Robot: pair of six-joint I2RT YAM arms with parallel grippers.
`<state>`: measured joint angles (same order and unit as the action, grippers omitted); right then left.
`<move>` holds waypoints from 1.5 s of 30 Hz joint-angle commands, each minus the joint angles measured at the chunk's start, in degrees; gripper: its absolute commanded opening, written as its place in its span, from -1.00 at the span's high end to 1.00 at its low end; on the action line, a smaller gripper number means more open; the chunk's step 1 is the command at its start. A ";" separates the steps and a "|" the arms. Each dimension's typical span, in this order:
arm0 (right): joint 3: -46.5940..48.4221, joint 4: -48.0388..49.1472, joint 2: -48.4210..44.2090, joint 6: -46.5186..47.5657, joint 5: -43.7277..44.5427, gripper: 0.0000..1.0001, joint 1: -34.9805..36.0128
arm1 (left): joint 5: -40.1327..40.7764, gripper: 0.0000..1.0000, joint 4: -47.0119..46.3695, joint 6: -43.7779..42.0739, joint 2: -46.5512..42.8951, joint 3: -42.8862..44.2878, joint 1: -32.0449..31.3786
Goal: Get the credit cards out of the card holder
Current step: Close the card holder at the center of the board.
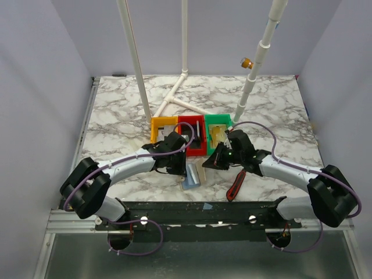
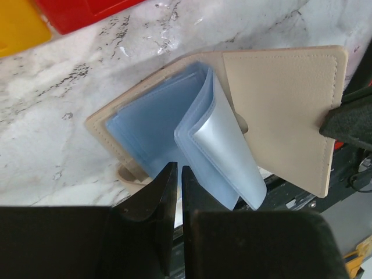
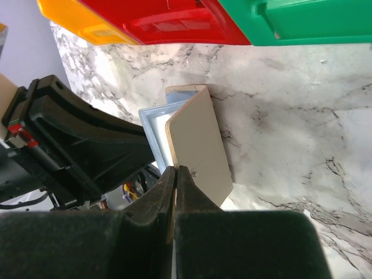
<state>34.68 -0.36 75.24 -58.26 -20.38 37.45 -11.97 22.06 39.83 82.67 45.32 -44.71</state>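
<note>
Item 1: tan-brown bifold card holder (image 1: 193, 175) with blue-grey plastic pockets, lying open on the white marble-patterned table (image 1: 128, 116), lower centre of my top view, between both arms.

Item 2: left gripper (image 2: 176, 170). Its own camera shows the jaws nearly together with a thin slit, tips at the pockets' near edge. I cannot tell if they pinch anything.

Item 3: right gripper (image 3: 175, 170), clenched on the edge of the tan cover. Its wrist view shows that flap tilted up off the table.

Item 4, top and right wrist views: yellow bin (image 1: 157, 123), red bin (image 1: 187, 120) and green bin (image 1: 218, 118) in a row above the holder. A yellowish flat piece (image 1: 216, 138) in the green one is too small to identify. A red-and-black elongated tool (image 1: 235, 186) lies right of the holder.
</note>
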 commanded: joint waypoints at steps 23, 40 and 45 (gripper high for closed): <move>6.58 -3.84 4.09 2.05 5.63 0.97 4.57 | 9.04 0.80 6.54 -1.03 -7.19 -3.52 0.94; 11.30 -2.57 8.93 0.29 7.54 0.53 10.76 | 9.80 1.00 3.27 1.10 -7.26 -8.66 2.11; 12.29 -0.52 12.06 -1.23 7.86 0.51 13.26 | 9.24 1.00 1.09 1.64 -5.89 -9.50 2.34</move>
<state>45.10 -2.66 84.58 -58.02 -14.33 48.71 -3.27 26.09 40.49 75.70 36.77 -42.72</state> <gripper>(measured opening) 0.242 0.009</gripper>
